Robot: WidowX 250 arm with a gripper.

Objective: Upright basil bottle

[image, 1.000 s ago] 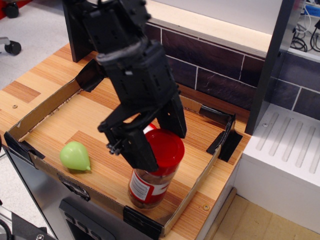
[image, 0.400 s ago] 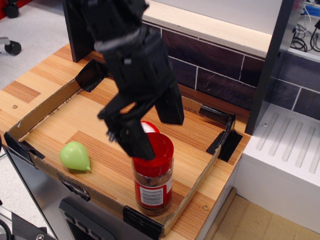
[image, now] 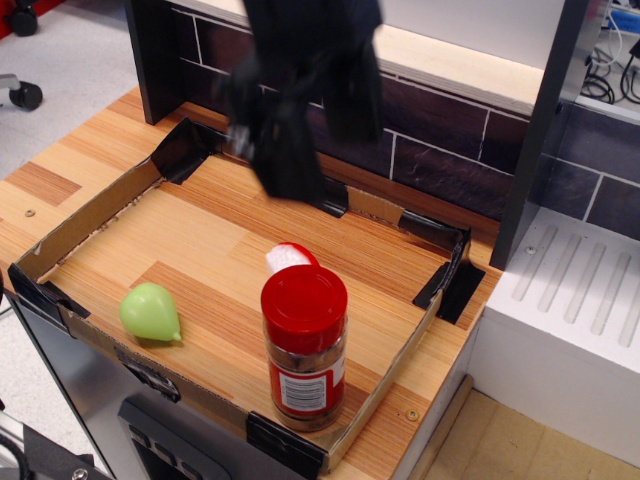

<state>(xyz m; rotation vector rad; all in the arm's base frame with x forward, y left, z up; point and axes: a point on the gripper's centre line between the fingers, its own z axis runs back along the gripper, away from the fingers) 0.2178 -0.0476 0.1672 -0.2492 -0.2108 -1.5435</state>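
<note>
The basil bottle [image: 304, 346] stands upright near the front right of the cardboard tray [image: 90, 210]. It is a clear jar with a wide red lid, a red-and-white label and brownish contents. My gripper [image: 315, 135] is black and blurred, raised well above and behind the bottle, toward the back wall. Its jaws stand apart with nothing between them. It touches nothing.
A small green pear-shaped toy [image: 150, 312] lies at the tray's front left. A red-and-white wedge toy [image: 290, 256] sits just behind the bottle. A dark tiled wall [image: 440, 140] runs along the back. A white ridged unit [image: 580, 290] stands to the right.
The bottle went from tilted in my jaws to standing upright on its own. My gripper let go and rose up and back toward the wall.
</note>
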